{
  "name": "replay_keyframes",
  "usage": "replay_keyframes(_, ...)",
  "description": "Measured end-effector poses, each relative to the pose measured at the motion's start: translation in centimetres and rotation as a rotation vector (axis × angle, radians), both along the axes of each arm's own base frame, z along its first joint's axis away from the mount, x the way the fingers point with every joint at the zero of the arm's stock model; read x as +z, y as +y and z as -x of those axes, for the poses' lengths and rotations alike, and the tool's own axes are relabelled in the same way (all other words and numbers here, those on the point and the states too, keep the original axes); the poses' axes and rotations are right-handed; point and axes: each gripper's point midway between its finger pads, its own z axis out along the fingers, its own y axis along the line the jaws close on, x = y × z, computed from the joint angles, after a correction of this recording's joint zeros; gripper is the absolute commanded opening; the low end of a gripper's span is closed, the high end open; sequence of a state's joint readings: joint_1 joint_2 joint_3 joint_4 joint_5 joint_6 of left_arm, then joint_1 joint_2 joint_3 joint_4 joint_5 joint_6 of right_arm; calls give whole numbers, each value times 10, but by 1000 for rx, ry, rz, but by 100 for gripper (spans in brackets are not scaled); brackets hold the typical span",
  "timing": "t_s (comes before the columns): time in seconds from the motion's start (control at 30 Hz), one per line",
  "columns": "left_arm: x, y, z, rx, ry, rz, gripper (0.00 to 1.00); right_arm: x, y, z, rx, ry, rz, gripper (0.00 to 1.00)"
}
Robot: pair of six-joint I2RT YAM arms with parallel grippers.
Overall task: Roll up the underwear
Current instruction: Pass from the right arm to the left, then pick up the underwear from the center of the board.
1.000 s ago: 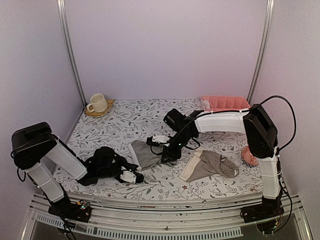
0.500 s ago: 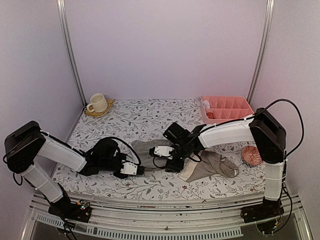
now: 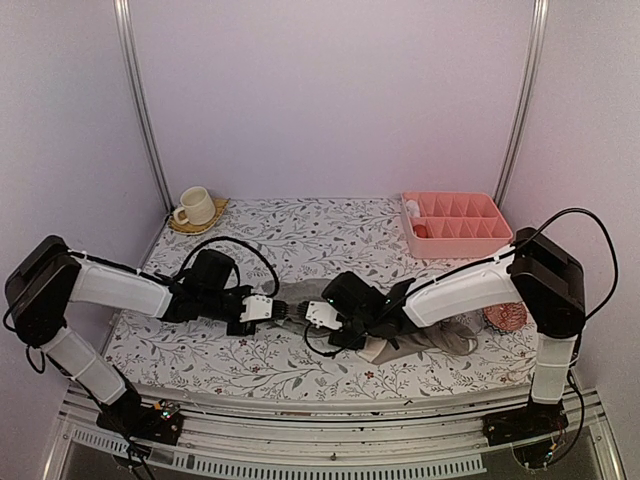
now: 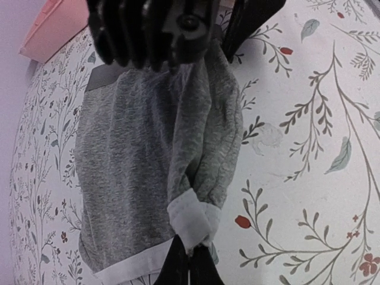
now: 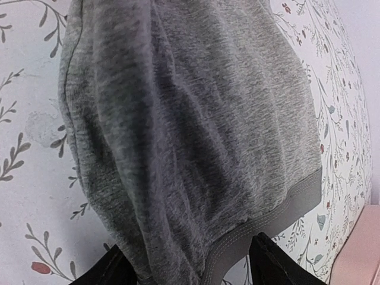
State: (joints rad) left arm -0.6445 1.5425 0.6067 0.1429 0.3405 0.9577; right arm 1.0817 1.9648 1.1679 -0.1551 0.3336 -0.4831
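Underwear lay on the broad floral-printed tabletop (image 3: 300,235), across which two white-and-black arms reached. The left arm (image 3: 120,290) came from the left edge and the right arm (image 3: 460,290) from the right edge, and they met just short of the middle. A pink plastic compartment tray (image 3: 455,222) sat at the far right corner.

The taupe grey-brown cloth briefs with the cream waistband (image 3: 450,340) lay toward the near right, partly hidden under the right arm and untouched. The small grey cloth briefs with white edging (image 4: 136,166) lay gathered lengthwise between the two grippers. A cream mug (image 3: 195,205) stood at the far left corner, and a round pink woven coaster (image 3: 505,316) sat by the right edge.

The left gripper (image 4: 189,264) had its fingers together, clamped on the white-edged hem, which puckered between them. The right gripper (image 5: 193,270) stood with its fingers apart on either side of the darker grey band at the opposite end, gripping nothing.

A second earlier the left gripper had been clear of the garment and the right one had been down on it. Since then the left had come in and pinched the hem, while the right had let go. This looked like a change of grip. The grey pair was bunched into a loose fold, not yet a roll, and the taupe pair had not been started.
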Motion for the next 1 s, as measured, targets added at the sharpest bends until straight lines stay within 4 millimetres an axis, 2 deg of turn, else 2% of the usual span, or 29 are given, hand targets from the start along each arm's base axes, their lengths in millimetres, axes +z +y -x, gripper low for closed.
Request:
replay_keyframes(0.3,21,0,-14,38,106,67,0,2,-10,-11,-61,-112,35,65)
replay_keyframes(0.47,23,2,-15,42,160,81,0,2,-13,-11,-72,-140,45,60)
replay_keyframes(0.53,21,4,-15,46,174,81,0,2,-14,-11,-70,-147,51,52)
replay_keyframes(0.73,14,8,-11,51,221,74,0,-7,-20,-5,-45,-140,98,10)
replay_keyframes(0.8,13,9,-11,53,227,73,0,-11,-22,-1,-29,-125,113,4)
replay_keyframes(1.0,12,13,-10,54,235,65,0,-13,-16,8,28,-58,119,3)
